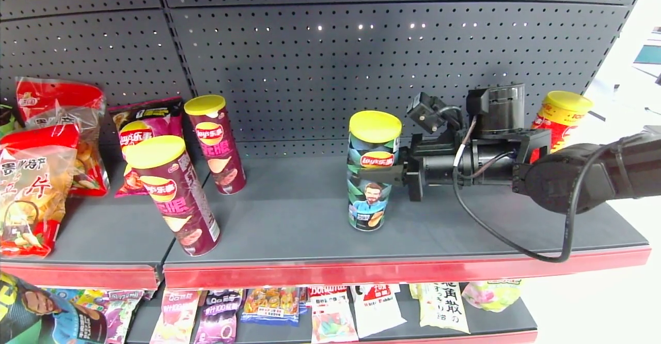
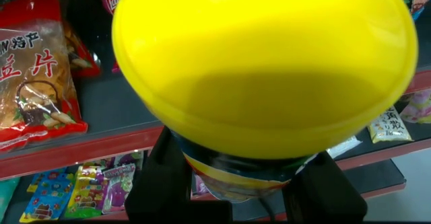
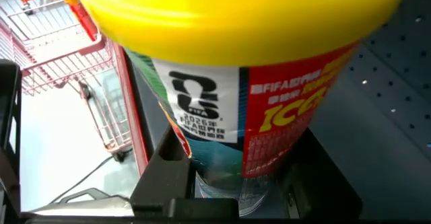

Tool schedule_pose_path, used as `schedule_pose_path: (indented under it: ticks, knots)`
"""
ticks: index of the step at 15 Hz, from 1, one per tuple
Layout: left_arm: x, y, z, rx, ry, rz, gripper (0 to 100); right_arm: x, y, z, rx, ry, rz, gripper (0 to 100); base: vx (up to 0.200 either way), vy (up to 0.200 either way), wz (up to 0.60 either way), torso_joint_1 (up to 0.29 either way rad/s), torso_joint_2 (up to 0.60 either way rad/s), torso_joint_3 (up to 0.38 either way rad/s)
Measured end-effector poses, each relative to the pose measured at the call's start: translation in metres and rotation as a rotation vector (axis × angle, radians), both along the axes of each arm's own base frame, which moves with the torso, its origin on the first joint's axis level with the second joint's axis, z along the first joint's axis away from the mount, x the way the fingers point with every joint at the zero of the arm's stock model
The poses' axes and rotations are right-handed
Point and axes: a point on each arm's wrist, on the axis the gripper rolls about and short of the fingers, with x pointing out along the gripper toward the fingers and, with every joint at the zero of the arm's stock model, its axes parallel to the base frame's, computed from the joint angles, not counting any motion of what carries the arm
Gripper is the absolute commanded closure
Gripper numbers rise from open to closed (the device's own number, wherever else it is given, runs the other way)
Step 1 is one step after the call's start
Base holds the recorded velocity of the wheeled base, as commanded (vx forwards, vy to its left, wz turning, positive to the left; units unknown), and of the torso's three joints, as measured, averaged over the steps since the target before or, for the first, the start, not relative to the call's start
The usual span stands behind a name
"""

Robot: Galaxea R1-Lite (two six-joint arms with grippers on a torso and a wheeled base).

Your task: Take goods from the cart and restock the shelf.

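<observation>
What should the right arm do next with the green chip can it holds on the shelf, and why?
Probably open the right pincer and let go. The green chip can stands upright, its base apparently resting on the grey shelf board, well apart from the nearest purple chip can and the red chip can behind the arm, so it looks placed.

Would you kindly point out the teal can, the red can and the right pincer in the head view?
teal can (image 1: 370, 205): head view, on its printed front, lower half.
red can (image 1: 560, 119): head view, on its upper side.
right pincer (image 1: 391, 174): head view, midway between its fingertips, at the teal can.
</observation>
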Motion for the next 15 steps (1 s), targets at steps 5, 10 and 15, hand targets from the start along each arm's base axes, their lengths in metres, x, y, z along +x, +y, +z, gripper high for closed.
schedule_pose_path:
  ticks: [5,10,15]
  knots:
    - [0.000,0.000,0.000,0.000,0.001,-0.003,100,-0.008,0.002,-0.009,-0.018,0.029,0.014,100,0.000,0.000,0.00,0.000,0.00,0.000]
    - [0.000,0.000,0.000,0.000,0.000,-0.003,100,-0.017,0.001,-0.016,-0.030,0.050,0.022,100,0.000,0.000,0.00,0.000,0.00,0.000]
    - [0.000,0.000,0.000,-0.001,-0.001,-0.003,100,-0.020,0.002,-0.015,-0.034,0.050,0.017,100,0.000,0.000,0.00,0.000,0.00,0.000]
